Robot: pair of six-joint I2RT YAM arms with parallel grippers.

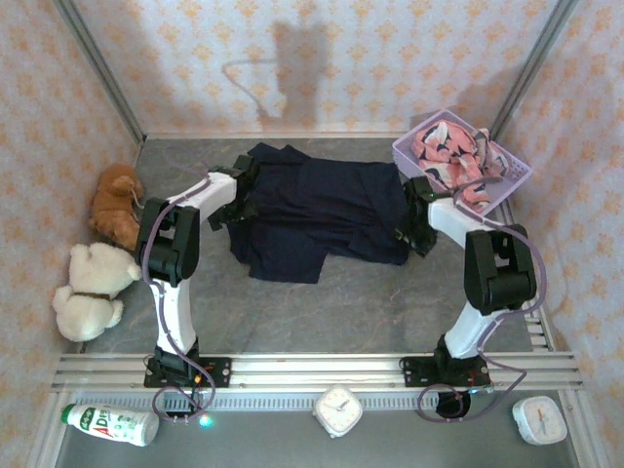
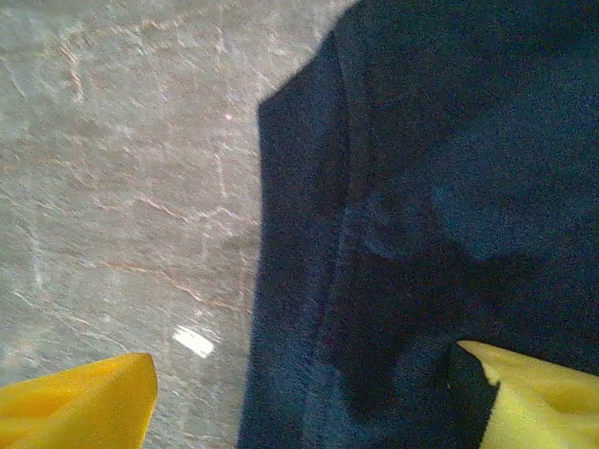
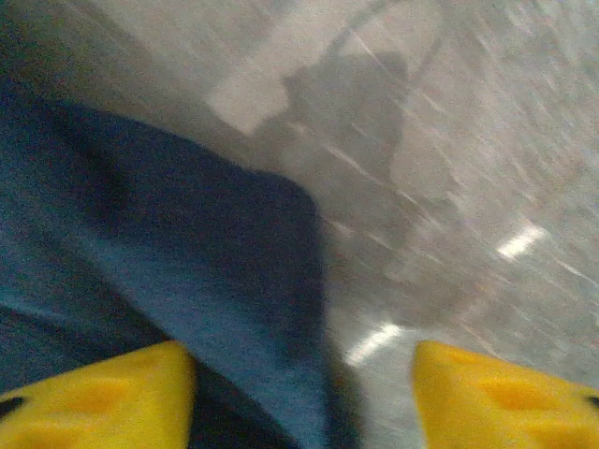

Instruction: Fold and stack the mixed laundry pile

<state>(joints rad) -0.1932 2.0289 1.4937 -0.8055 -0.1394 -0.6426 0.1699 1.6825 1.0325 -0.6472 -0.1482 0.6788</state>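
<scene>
Navy garment point(image 1: 322, 210) lies spread on the desk point(image 1: 370, 302); shark-print garment point(image 1: 450, 156) sits in the basket point(image 1: 520, 174). Your left end effector point(image 2: 304, 398) and right end effector point(image 3: 299, 388) stand open astride opposite edges. Risk, as judged: close too shallow and an edge slips free, skewing the fold.

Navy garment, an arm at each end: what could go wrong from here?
The edge of the navy garment lies between the open left jaws, one fingertip over bare table; closing could catch only the hem, which may slip.
The open right jaws straddle a loose corner; the fold could come out uneven.
The right arm stands close to the lavender basket holding the pink garment; lifting might knock it.
</scene>
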